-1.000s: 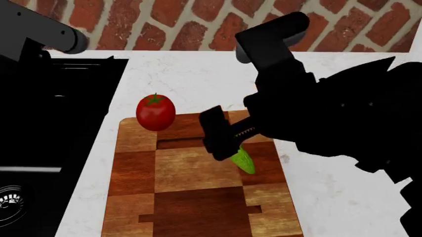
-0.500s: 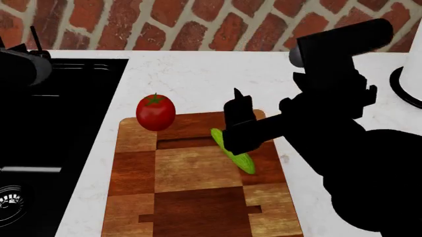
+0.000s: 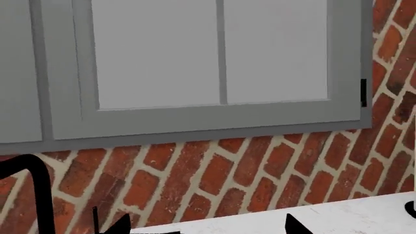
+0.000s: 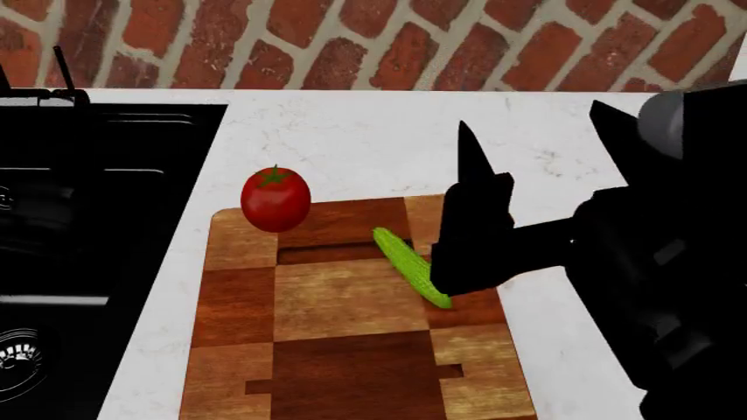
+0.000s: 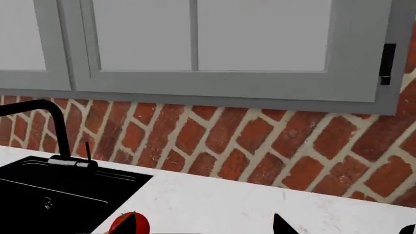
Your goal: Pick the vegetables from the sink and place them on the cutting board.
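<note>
The red tomato [image 4: 275, 199] stands on the far left corner of the checkered wooden cutting board [image 4: 338, 350]. The yellow-green cucumber [image 4: 408, 262] lies on the board's right half. My right gripper [image 4: 473, 175] is open and empty, raised just right of the cucumber with its fingers pointing up. In the right wrist view my right gripper [image 5: 208, 229] has its tips spread, with the tomato [image 5: 122, 226] behind one tip. My left gripper [image 3: 204, 229] is open and empty, facing the brick wall; it is at the left edge of the head view. The black sink [image 4: 105, 175] holds no vegetable that I can see.
A white counter [image 4: 350, 131] surrounds the board and the sink. A brick wall [image 4: 386, 44] runs along the back, with a grey window frame [image 5: 215, 83] above. The black faucet [image 5: 39, 122] stands behind the sink. The drain [image 4: 17, 350] is at the near left.
My right gripper has let go of the cucumber, risen and drawn back to the right. The cucumber stays on the board. My left arm is still partly in the head view.
</note>
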Controlling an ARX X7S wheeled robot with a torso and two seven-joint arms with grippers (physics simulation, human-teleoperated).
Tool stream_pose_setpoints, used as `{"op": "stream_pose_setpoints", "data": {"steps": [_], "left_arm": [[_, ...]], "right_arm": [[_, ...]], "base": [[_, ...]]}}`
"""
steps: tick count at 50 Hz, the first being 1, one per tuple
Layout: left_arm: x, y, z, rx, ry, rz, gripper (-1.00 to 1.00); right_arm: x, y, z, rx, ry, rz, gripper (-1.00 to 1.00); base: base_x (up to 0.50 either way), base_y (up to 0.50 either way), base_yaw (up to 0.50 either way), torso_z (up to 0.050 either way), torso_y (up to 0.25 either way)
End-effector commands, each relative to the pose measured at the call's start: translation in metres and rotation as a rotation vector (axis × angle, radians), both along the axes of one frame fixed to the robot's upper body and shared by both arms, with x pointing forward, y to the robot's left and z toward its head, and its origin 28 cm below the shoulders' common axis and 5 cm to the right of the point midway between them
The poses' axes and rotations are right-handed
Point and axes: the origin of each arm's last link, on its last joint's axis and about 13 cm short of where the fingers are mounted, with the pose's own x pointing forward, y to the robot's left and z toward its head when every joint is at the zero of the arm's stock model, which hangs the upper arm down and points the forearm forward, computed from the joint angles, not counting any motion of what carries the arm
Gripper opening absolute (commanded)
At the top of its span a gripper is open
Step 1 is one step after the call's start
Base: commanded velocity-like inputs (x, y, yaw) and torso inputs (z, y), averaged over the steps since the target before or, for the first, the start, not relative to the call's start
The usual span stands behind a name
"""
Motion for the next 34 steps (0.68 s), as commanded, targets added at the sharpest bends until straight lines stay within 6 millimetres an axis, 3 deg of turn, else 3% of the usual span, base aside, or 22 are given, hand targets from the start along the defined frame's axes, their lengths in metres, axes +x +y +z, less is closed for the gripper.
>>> {"op": "stream_pose_setpoints", "data": {"steps": [1,12,34], "left_arm": [[-0.029,0.001,0.005,-0.034,-0.072,-0.009,1.00],[-0.056,0.006,0.018,-0.043,-0.136,0.012,1.00],[-0.091,0.010,0.044,-0.071,-0.253,0.023,1.00]], "right_arm": [[-0.026,0.001,0.003,0.060,-0.077,0.006,1.00],[-0.049,-0.011,0.009,0.116,-0.161,-0.047,1.00],[-0.089,-0.011,0.021,0.203,-0.327,-0.037,1.00]], "base": [[0.00,0.00,0.00,0.000,0.000],[0.00,0.00,0.00,0.000,0.000],[0.00,0.00,0.00,0.000,0.000]]}}
